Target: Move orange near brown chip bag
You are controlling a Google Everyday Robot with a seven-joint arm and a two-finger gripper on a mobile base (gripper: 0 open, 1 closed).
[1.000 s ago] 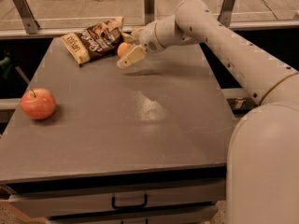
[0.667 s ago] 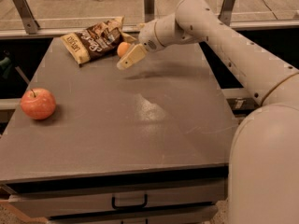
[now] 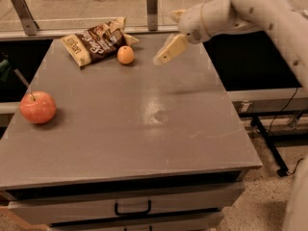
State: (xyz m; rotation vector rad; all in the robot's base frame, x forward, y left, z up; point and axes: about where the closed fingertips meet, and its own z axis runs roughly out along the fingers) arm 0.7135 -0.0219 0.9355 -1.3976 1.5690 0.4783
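High, seemingly near view, gripper (image 3: 165, 38) fingers (image 3: 169, 49) upper-right

Arm (image 3: 262, 6), one: white, jointed, reaching in from 2 o'clock. Wrist (image 3: 207, 20): angled down toward 8 o'clock. Gripper (image 3: 168, 49): pale yellow, hung in the air near 12 o'clock, touching nothing.

A matt grey table top (image 3: 192, 143) carries a dull sheen and faint scuffs at centre frame. At upper left, the brown chip bag (image 3: 96, 41) is crinkled, glossy film; the orange (image 3: 125, 55) has smooth, matt skin. The apple (image 3: 38, 107), at left, looks smooth and faintly shiny. Above centre, the gripper (image 3: 169, 42), its tan fingers (image 3: 169, 48) parted, appears to be smooth matt plastic, like the cream arm (image 3: 226, 13). A black handle (image 3: 132, 209) fronts the matt grey drawer (image 3: 192, 201) at the bottom of the frame.
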